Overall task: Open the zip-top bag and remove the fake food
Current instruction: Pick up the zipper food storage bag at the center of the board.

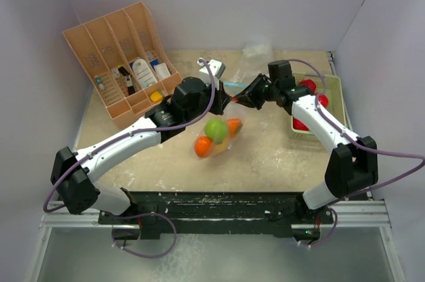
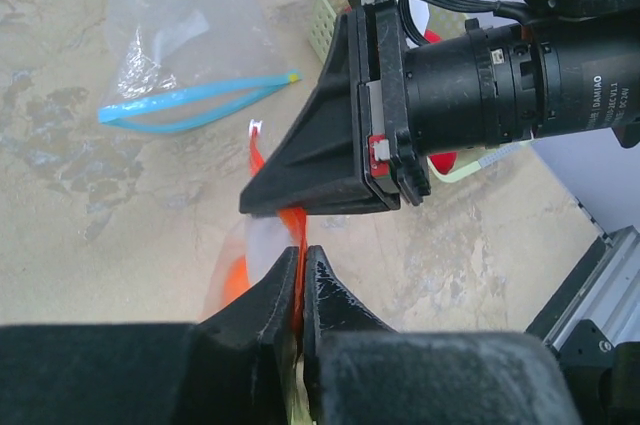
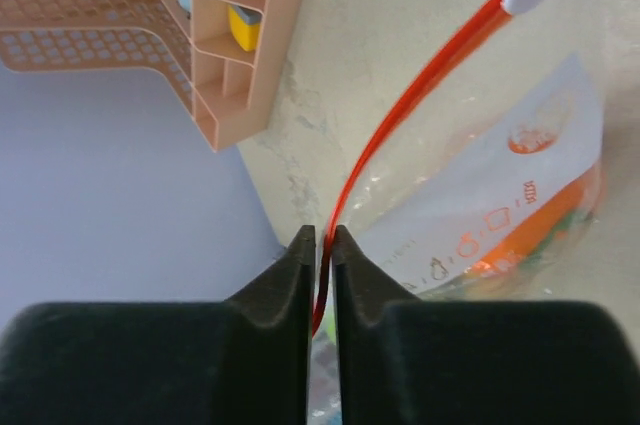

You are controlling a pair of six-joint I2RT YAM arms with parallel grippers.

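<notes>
Pinching the red-orange plastic zip strip (image 3: 400, 121) of the clear zip-top bag (image 3: 500, 185), our right gripper (image 3: 320, 240) has its jaws almost together on it. Our left gripper (image 2: 301, 265) clamps the same bag edge just opposite. We judge the two opposed holds are meant to pass the bag to the right gripper. Inside the bag sit glossy plastic toy fruits, green (image 1: 214, 129) and orange (image 1: 203, 146), at mid-table. To the right, red toy fruits (image 1: 307, 86) lie in the pale green rectangular tray (image 1: 334, 81).

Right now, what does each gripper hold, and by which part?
The left gripper and the right gripper both pinch the zip-top bag by its red zipper strip.
</notes>
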